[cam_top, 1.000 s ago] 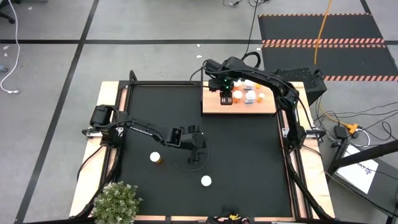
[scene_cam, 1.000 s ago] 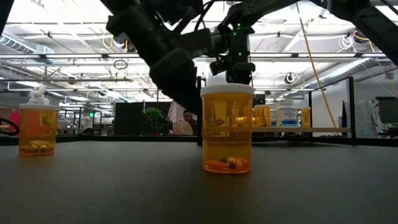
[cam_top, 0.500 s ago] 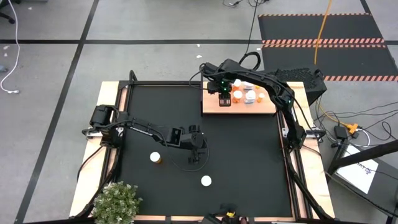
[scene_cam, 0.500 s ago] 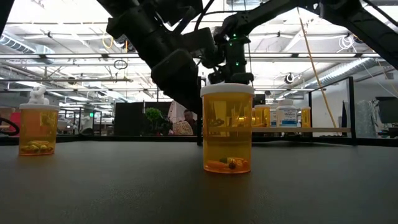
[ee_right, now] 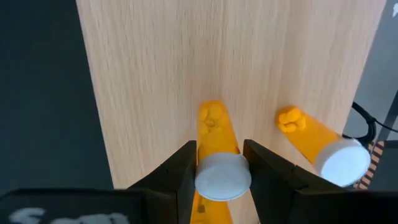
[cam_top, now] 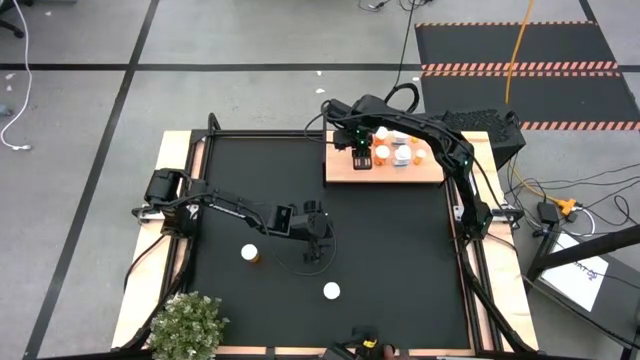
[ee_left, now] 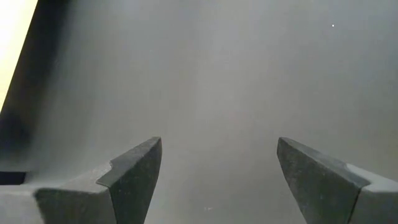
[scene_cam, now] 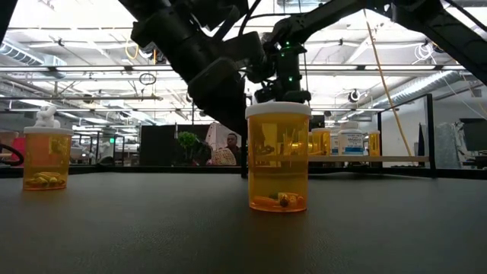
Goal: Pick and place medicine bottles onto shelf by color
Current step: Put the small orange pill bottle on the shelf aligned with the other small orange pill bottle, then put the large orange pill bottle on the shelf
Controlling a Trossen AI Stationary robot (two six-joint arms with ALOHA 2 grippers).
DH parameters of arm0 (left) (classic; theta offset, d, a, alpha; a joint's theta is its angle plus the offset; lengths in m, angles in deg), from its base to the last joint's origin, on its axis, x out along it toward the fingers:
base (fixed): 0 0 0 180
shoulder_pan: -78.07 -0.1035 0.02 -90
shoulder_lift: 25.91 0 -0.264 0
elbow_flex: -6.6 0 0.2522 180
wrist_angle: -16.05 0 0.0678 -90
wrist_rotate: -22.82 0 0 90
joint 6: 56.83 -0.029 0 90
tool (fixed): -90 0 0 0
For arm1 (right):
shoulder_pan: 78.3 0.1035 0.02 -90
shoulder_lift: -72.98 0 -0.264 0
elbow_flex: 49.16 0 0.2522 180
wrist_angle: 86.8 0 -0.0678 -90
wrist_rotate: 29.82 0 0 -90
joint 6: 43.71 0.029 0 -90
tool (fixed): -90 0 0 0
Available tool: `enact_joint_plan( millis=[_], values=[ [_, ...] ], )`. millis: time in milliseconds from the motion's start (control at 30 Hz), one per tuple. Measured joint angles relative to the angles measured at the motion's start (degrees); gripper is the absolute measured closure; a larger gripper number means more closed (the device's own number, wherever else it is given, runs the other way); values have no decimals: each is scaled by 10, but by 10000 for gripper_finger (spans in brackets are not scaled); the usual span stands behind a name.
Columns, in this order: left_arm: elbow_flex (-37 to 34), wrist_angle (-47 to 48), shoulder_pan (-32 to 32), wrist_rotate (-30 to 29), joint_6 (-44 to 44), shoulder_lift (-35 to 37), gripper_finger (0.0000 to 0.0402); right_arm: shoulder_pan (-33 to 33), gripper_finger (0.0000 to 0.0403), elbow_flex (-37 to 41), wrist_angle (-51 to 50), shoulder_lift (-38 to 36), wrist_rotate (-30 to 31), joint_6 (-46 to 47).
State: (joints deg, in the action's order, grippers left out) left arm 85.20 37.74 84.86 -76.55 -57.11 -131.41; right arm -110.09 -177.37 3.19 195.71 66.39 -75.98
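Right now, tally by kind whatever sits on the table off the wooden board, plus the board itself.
Orange plastic medicine bottles with white caps, on the black mat: 2
Flat light-wood shelf board: 1
Leafy green plant: 1
Total: 4

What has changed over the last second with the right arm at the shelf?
The right hand, shut on an orange medicine bottle, shifted slightly down and toward the shelf's left end, then settled there; it has not let go. The left hand stayed open over the black mat, and the two bottles standing on the mat did not move.
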Motion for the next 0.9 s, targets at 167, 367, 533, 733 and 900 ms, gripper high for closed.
enact_joint_plan(
  millis=[167, 367, 533, 733, 900],
  values=[
    [0, -5, 0, 3, 0, 0, 80, 0, 273, 14, 8, 0, 1, -3],
    [0, -5, 0, 3, 1, 0, 80, 0, 244, 30, 14, 0, 28, -4],
    [0, -5, 0, 3, 1, 0, 80, 0, 219, 31, 28, 0, 28, -1],
    [0, -5, 0, 4, 1, 0, 80, 4, 194, 31, 28, 0, 28, 1],
    [0, -5, 0, 4, 1, 0, 80, 16, 183, 32, 23, -11, 29, 16]
  ],
)
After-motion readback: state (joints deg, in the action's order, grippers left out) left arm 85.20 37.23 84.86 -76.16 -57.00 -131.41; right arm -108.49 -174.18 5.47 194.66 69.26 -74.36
